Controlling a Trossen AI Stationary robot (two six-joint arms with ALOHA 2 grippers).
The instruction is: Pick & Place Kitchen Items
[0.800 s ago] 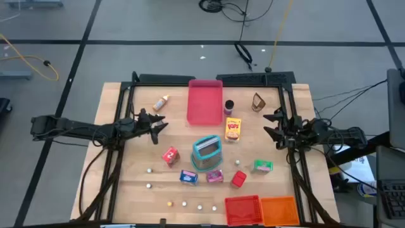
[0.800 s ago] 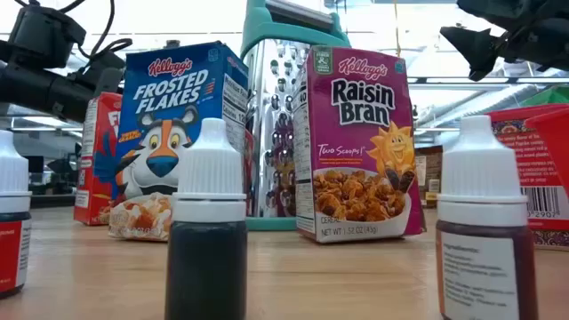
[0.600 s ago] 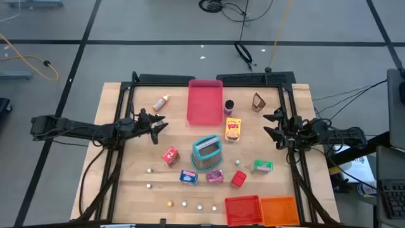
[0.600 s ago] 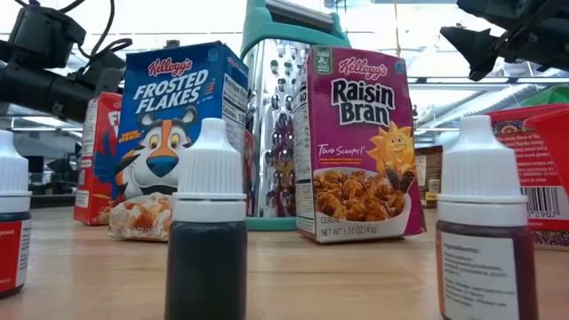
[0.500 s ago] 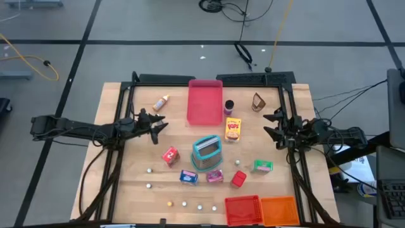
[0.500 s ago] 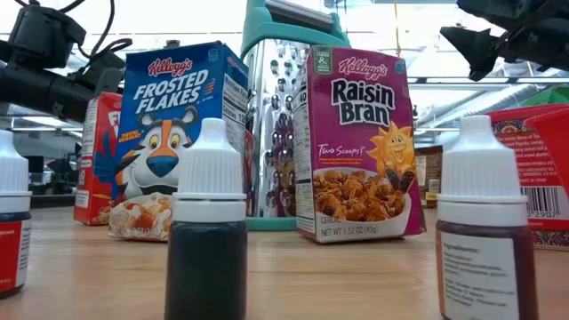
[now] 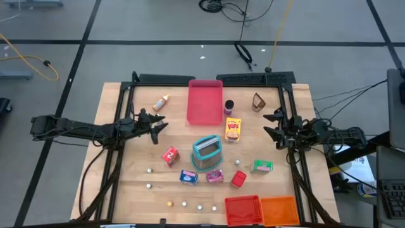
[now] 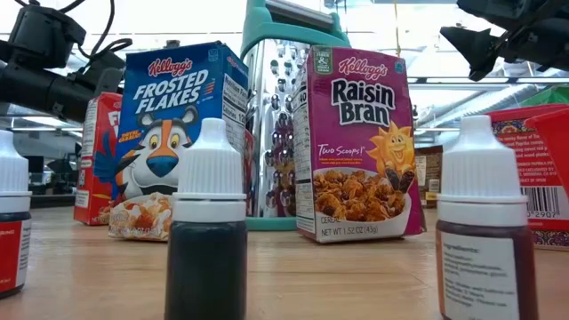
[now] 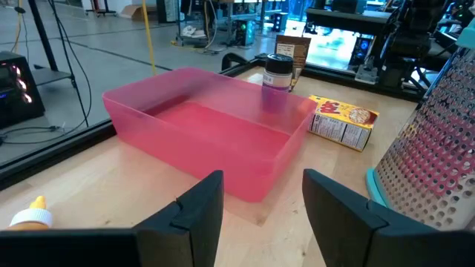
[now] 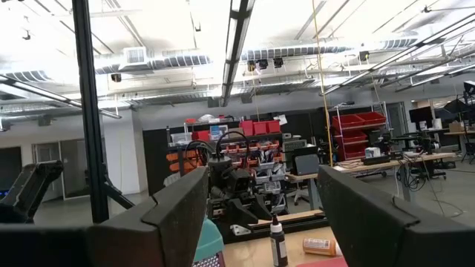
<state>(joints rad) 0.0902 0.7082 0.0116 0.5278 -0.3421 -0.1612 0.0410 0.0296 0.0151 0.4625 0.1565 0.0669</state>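
The left claw (image 7: 157,124) hovers above the left part of the desk (image 7: 126,177), fingers spread, nothing between them. The right claw (image 7: 272,125) hovers above the right part of the desk, fingers likewise spread and empty.

Layout, high view:
- Pink tray (image 7: 204,101): far centre of the desk, between the two claws.
- Orange-capped bottle (image 7: 162,102): lying on the desk, just left of the tray, far side of the left claw.
- Dark jar (image 7: 229,106): upright, just beside the tray's right edge.
- Yellow packet (image 7: 233,128): near side of the jar, flat on the desk.
- Teal-handled grater (image 7: 206,152): centre of the desk, nearer than the tray.
- Red packet (image 7: 169,155): left of the grater.
- Blue Frosted Flakes box (image 7: 188,177) and Raisin Bran box (image 7: 214,176): upright, just near of the grater.
- Green packet (image 7: 263,166): right of the grater.
- Red bin (image 7: 243,209) and orange bin (image 7: 279,209): side by side at the near right edge.

Obstructions: in the low view, white-capped dropper bottles (image 8: 207,233) stand close to the camera and partly mask the cereal boxes. In the left wrist view, the tray lies directly ahead of the left claw, with the grater at one side.
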